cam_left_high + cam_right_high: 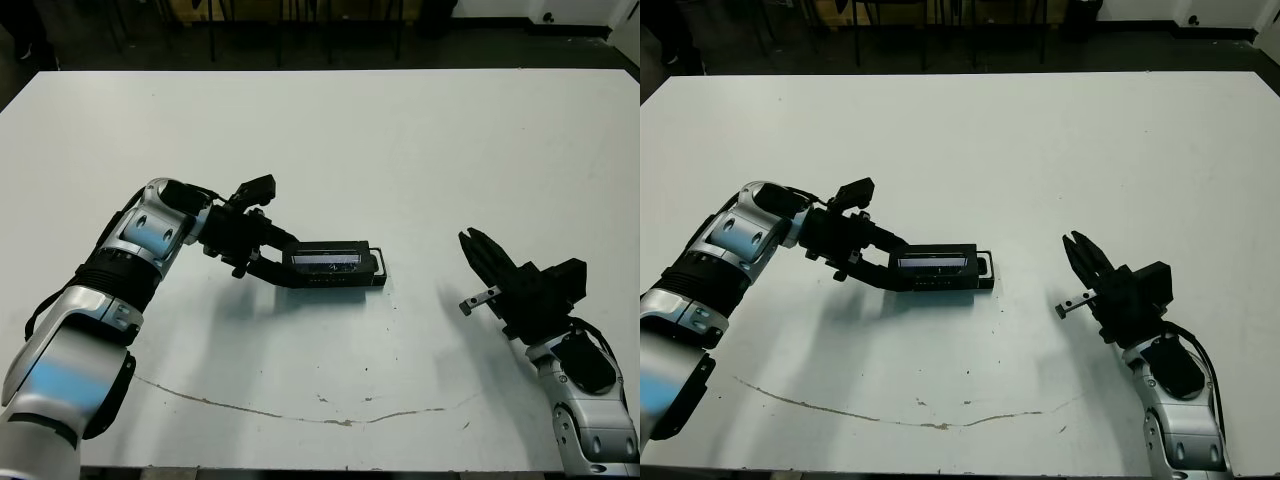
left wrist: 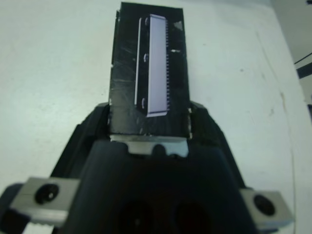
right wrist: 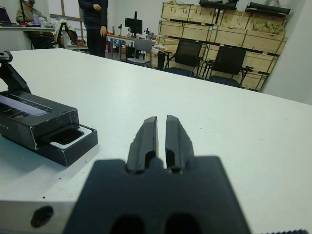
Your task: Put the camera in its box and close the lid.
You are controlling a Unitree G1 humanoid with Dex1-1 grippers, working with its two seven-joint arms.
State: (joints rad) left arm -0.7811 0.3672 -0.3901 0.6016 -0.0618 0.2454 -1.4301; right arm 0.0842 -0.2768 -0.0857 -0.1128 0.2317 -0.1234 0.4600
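**Black lid clamped over its box, mid-table**

Black, with a pale silvery strip on top, the lid [image 1: 325,262] sits shifted on the box [image 1: 372,268] at frame centre, white lining showing at the right end. Left gripper [image 1: 272,258] clamps the lid's left end. Right gripper [image 3: 161,138], fingers together, hangs well apart at lower right over the white table [image 1: 400,140].

lid [image 2: 148,73]: glossy scuffed black | table [image 1: 400,140]: matt white, scratched
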